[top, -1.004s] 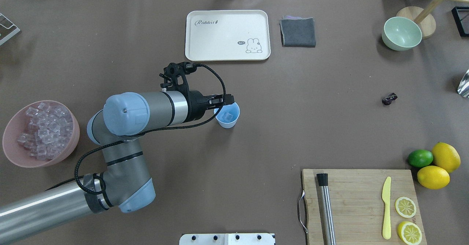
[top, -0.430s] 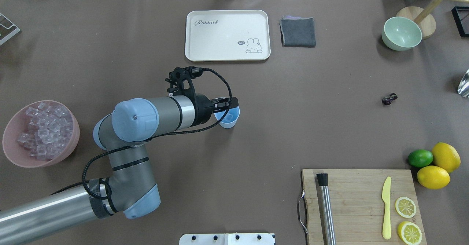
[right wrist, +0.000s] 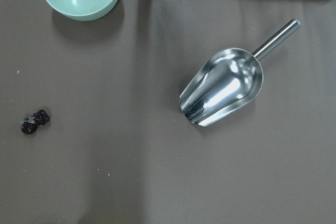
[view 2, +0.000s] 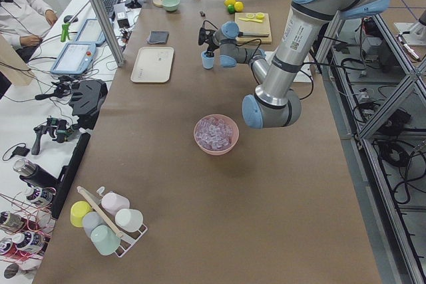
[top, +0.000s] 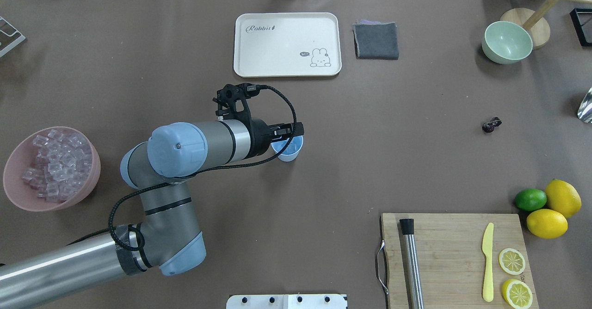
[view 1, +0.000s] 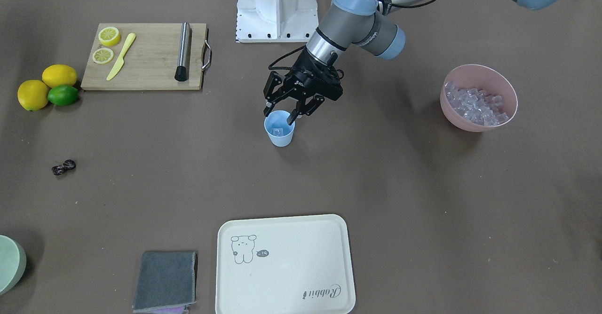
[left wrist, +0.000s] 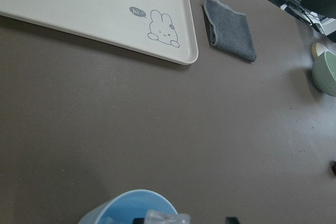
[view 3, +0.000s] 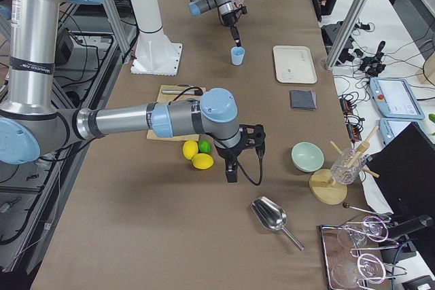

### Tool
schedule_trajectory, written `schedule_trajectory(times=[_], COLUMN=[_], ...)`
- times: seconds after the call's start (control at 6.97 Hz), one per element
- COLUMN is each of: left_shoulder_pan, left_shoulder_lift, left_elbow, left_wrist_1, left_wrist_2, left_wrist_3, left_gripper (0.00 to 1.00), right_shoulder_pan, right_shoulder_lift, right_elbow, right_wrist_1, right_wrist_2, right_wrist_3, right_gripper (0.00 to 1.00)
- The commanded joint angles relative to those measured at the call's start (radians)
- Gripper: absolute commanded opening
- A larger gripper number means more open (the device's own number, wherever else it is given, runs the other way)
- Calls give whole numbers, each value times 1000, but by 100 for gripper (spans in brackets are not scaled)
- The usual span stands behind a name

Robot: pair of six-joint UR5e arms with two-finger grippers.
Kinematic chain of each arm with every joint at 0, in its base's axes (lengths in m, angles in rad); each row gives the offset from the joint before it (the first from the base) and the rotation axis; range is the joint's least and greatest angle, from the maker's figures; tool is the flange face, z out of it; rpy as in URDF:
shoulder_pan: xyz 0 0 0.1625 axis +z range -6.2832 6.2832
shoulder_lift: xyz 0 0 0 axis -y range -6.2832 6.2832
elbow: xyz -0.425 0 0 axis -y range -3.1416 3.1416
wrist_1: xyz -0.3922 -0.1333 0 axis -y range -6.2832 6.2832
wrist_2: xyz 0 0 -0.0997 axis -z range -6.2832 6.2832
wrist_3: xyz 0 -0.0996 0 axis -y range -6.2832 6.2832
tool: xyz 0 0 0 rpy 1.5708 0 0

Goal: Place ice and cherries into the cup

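Far left in the overhead view, the bowl point(top: 14, 170) holds its heap of ice point(top: 55, 163), unchanged from a second ago. Toward mid-frame, the left arm has pushed further right. The left end effector point(top: 287, 134) still sits at the upper rim of the cup point(top: 292, 154), and it leaves much of the inside in view. The cup itself has not shifted on the surface point(top: 370, 161).

Seen from the front, the fingers point(view 1: 268, 107) stand spread about as wide as the cup's mouth and grip nothing that I can make out. One cube point(view 1: 277, 129) lies inside the cup. The left wrist view shows a clear cube at its bottom edge, by the cup's rim, but I cannot tell whether it is loose or resting. My reading is that the ice half of the task is under way, with at least one cube delivered.

Further right, the cherries point(top: 491, 125) lie where they were, on bare surface well apart from the cup, so that half is not yet begun. The right end effector point(view 3: 233, 162) shows only in the side view, hanging above the surface near the lemons point(view 3: 197, 154). Whether it is spread or closed cannot be told. Its own camera has the cherries at lower left, so it seems placed for that pick.
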Motion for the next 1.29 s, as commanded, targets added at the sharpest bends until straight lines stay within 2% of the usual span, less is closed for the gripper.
schedule_trajectory(times=[0.0, 0.29, 0.43, 0.72, 0.86, 1.0, 1.15], left_shoulder_pan=[0, -9, -42, -139, -223, -328, -427], left_shoulder_lift=[1, 13, 42, 97, 135, 183, 267], left_elbow=[-4, -39, -119, -409, -484, -529, -552], left_wrist_1=[0, 17, 157, 645, 809, 909, 916], left_wrist_2=[-2, -6, -27, -196, -271, -347, -433], left_wrist_3=[5, 6, 27, 280, 398, 537, 611], left_gripper=[94, 97, 97, 98, 98, 98, 98], right_shoulder_pan=[0, -2, -15, -98, -165, -257, -362], right_shoulder_lift=[0, 8, 40, 98, 141, 196, 245], right_elbow=[0, 3, 6, 14, 24, 26, 26], right_wrist_1=[0, 0, -1, -2, -2, -2, -2], right_wrist_2=[0, 2, 11, 11, 0, -52, -131], right_wrist_3=[2, 11, 109, 284, 408, 549, 680], right_gripper=[100, 100, 100, 100, 100, 100, 100])
